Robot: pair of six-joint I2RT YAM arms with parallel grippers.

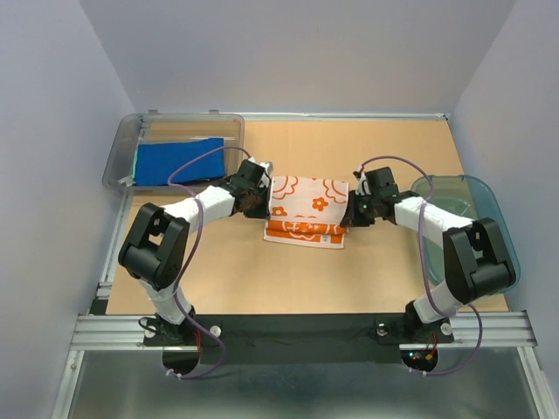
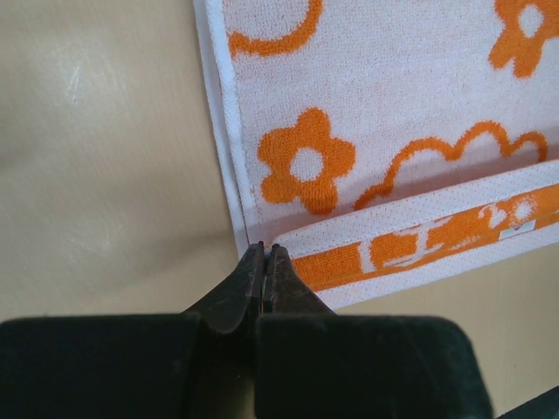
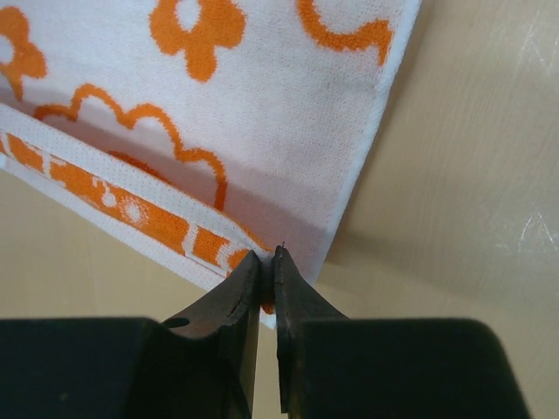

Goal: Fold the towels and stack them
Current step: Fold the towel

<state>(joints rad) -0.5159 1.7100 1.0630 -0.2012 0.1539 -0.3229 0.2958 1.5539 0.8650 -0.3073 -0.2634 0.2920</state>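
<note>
The surface (image 1: 262, 279) is tan, and the flower towel (image 1: 306, 201) lies in the middle of it, between the two arms. The towel is white with orange flowers. An orange band of its lower layer shows at the near edge, under the upper layer.

The left fingers (image 2: 253, 272) are pressed together at the towel's near left corner. They seem to pinch the hem there, though the tips hide the contact itself. The right fingers (image 3: 251, 275) are clamped on the near right corner, and a bit of orange cloth shows in the thin gap between them.

The teal basket (image 1: 454, 196) stands at the right, beside the right arm. The clear bin (image 1: 122, 157) stands at the far left, and the blue towel (image 1: 175, 161) lies flat inside it.
</note>
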